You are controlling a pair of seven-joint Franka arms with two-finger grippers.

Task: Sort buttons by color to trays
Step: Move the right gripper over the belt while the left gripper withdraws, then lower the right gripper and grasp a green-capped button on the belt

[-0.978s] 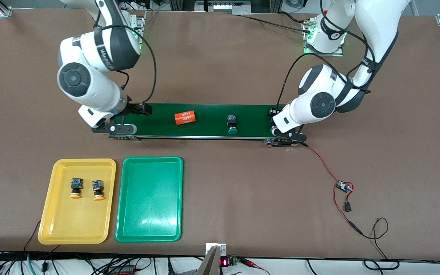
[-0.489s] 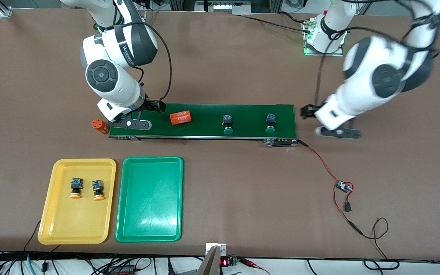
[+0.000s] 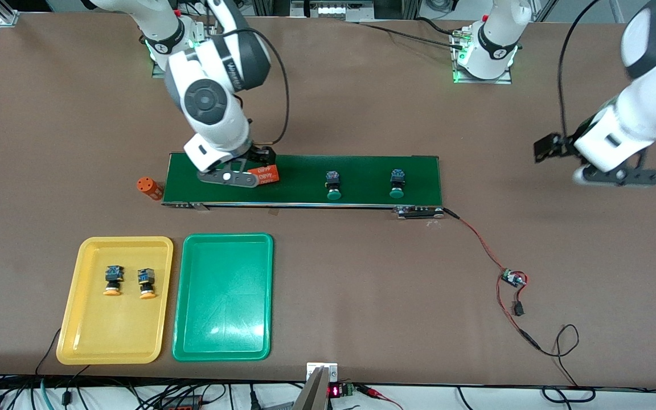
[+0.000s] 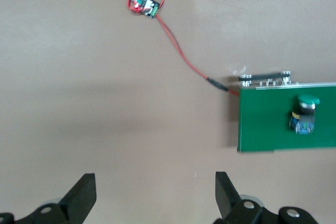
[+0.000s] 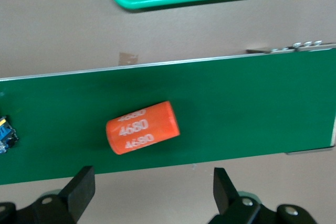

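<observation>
A: What does the front view show?
B: A brown table (image 3: 328, 102) carrying a dark-green belt (image 3: 362, 171) with two green buttons (image 3: 333, 185) (image 3: 397, 184). Two yellow-capped buttons (image 3: 113, 281) (image 3: 146, 283) lie in the yellow tray (image 3: 72, 319) beside the green tray (image 3: 222, 353). The right gripper (image 3: 231, 176) hangs over an orange cylinder (image 3: 265, 174); the left gripper (image 3: 613, 171) is over bare table.

A: The left wrist view?
B: Fingers (image 4: 84, 195) spread wide, holding nothing; a red wire (image 4: 178, 51) shows.

A: The right wrist view?
B: Fingers (image 5: 81, 187) wide apart and empty above the "4680" cylinder.
</observation>
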